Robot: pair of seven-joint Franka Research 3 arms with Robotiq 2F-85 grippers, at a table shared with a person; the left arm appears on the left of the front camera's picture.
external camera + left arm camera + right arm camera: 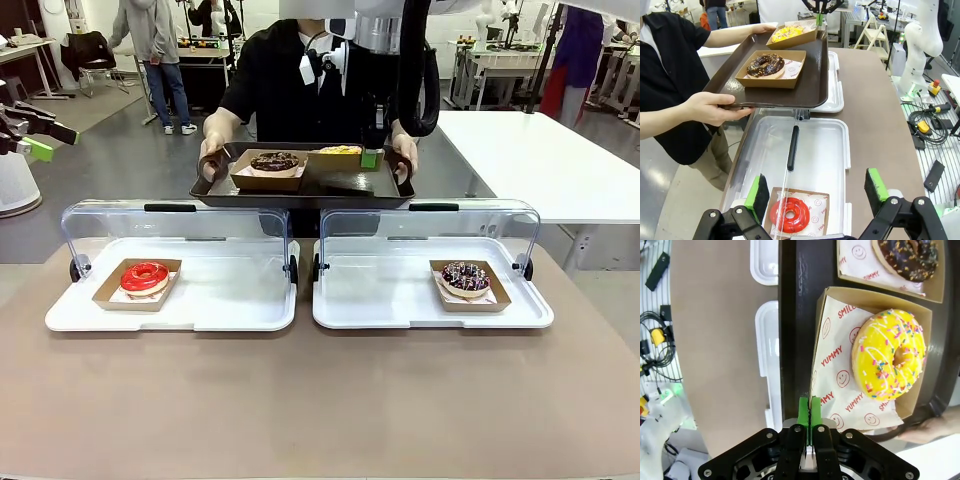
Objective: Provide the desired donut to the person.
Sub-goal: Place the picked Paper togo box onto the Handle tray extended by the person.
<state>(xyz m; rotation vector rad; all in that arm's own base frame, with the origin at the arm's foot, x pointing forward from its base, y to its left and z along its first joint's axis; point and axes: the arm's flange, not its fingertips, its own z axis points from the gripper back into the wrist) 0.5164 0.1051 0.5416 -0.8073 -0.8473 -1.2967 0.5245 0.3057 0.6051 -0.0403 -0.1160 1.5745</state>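
Observation:
The person (290,80) in a black shirt holds a dark brown serving tray (340,184) with both hands at the table's far edge. On it sits a chocolate donut (274,161) and just above it hangs a yellow sprinkled donut (890,355), each in a cardboard tray. My right gripper (810,412) reaches down from above and is shut on the rim of the yellow donut's cardboard tray (822,305), which hangs just above the serving tray. My left gripper (816,192) hangs open and high at the far left (50,138).
Two white display trays with raised clear lids stand on the table. The left one (230,300) holds the red donut (145,277) and the right one (390,300) a chocolate sprinkled donut (463,278). A bystander (155,60) stands far back.

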